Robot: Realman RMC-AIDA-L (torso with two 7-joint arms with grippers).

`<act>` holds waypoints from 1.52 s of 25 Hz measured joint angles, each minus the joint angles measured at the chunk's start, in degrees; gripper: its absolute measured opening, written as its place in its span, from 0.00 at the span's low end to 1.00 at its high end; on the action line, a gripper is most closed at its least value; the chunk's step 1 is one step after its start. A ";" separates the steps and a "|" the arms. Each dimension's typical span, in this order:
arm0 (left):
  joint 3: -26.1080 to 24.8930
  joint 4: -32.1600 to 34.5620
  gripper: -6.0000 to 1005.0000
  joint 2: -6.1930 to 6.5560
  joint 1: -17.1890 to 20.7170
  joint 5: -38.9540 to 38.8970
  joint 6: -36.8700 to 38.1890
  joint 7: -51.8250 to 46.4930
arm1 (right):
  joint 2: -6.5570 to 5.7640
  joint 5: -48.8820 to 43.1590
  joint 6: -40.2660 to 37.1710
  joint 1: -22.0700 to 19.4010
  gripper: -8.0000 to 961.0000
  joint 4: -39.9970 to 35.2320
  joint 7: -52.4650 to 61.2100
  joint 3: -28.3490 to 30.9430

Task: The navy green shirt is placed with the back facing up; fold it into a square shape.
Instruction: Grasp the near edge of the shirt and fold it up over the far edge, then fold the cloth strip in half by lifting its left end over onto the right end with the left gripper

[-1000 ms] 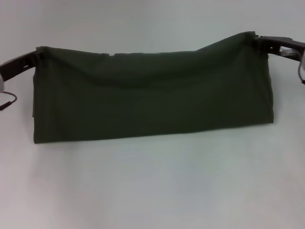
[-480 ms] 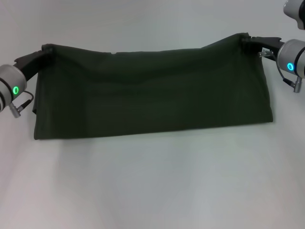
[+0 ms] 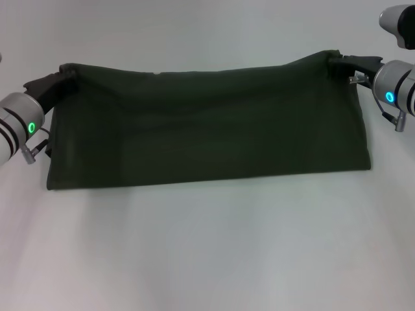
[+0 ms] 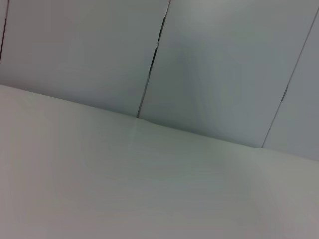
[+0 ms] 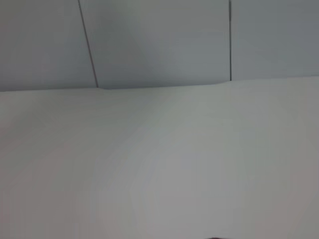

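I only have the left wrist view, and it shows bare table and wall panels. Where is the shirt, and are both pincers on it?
Observer: The navy green shirt lies as a long folded band across the white table. The left pincer is at its far left corner.
Operator: And the right side?
Observer: The right pincer is at the far right corner, where the cloth is pulled up to a small peak.
Operator: Is it a square yet?
Observer: No, it is much wider than deep, with the plain side showing and no lettering visible.
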 joint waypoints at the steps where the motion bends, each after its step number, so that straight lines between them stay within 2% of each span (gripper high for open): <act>1: 0.00 -0.06 0.13 -0.02 -0.01 -0.01 -0.03 0.06 | 0.00 0.03 0.01 0.03 0.11 0.06 -0.03 0.00; 17: -0.06 -0.93 0.15 -0.29 -0.81 -0.09 -1.75 0.88 | 0.15 1.78 1.54 0.32 0.12 0.31 -1.46 0.01; 21: -0.14 -0.94 0.15 -0.15 -0.83 -0.09 -2.52 0.69 | 0.17 2.53 1.94 0.28 0.31 0.36 -1.61 0.01; 26: -0.22 -0.80 0.33 0.13 -0.48 -0.13 -3.08 0.38 | 0.17 2.52 2.49 0.40 0.44 0.45 -1.62 0.01; 29: -0.06 -0.84 0.45 1.13 0.12 -0.04 -2.93 -1.99 | 0.17 2.63 2.14 0.13 0.51 0.40 -1.54 0.08; 32: 2.01 -0.50 0.56 2.37 1.20 1.25 -1.90 -7.47 | -0.07 3.08 0.75 -0.53 0.58 -0.06 -1.06 0.61; 34: 5.25 0.96 0.56 3.38 2.66 4.23 0.82 -14.50 | -0.46 4.27 -1.66 -1.61 0.61 -0.31 -0.99 0.80; 38: 8.79 7.04 0.56 3.89 5.96 11.94 9.03 -27.16 | -1.84 8.07 -10.49 -5.15 0.65 -1.23 -0.97 0.80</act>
